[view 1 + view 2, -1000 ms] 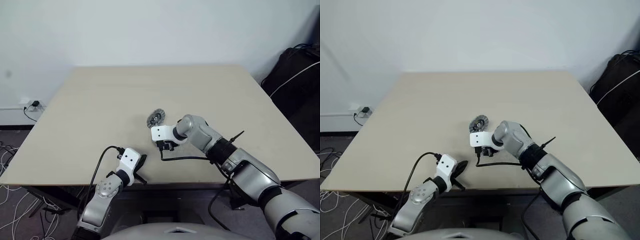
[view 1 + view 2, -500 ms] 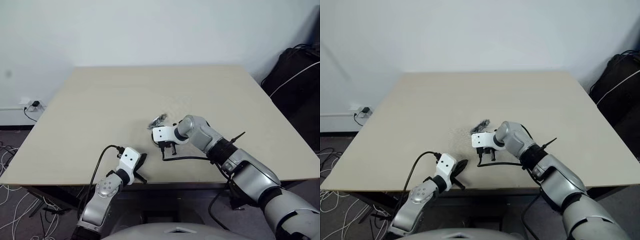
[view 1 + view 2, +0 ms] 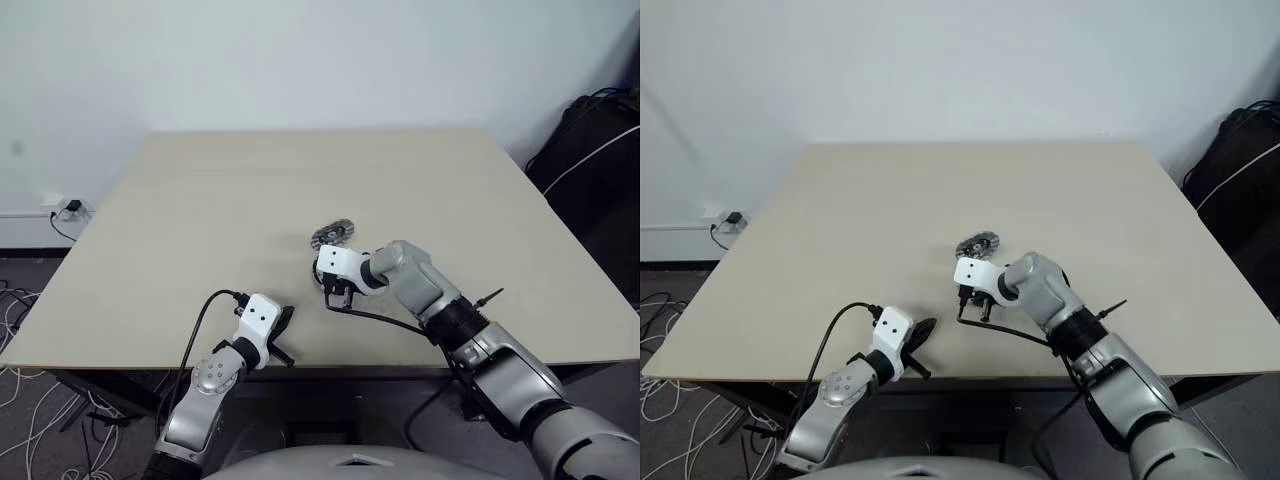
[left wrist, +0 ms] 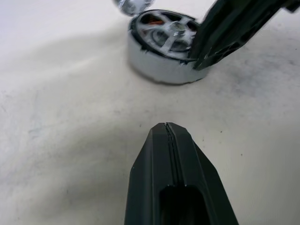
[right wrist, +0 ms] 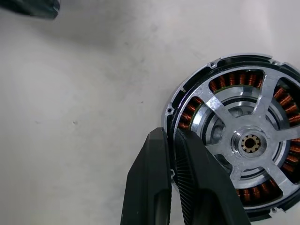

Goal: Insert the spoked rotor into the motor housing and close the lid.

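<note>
The motor housing (image 5: 236, 78), a silver cup ringed with copper windings, sits on the tan table with the spoked rotor (image 5: 251, 140) seated inside it. My right gripper (image 5: 169, 133) points down at it and is shut on its rim, one finger outside the wall and one over the windings. In the left wrist view the housing (image 4: 157, 70) stands just ahead of my shut, empty left gripper (image 4: 166, 127). The lid (image 3: 333, 234) is tilted just beyond the right gripper (image 3: 336, 296), which hides the housing from above. The left gripper (image 3: 284, 322) rests near the table's front edge.
The table (image 3: 200, 200) has its front edge close under both grippers. A black bag (image 3: 590, 150) stands on the floor off the table's right side. Cables (image 3: 20, 340) lie on the floor at the left.
The lid has changed its tilt and sits further right. My right gripper has shifted slightly right, rolled and closed. The left arm has not moved.
</note>
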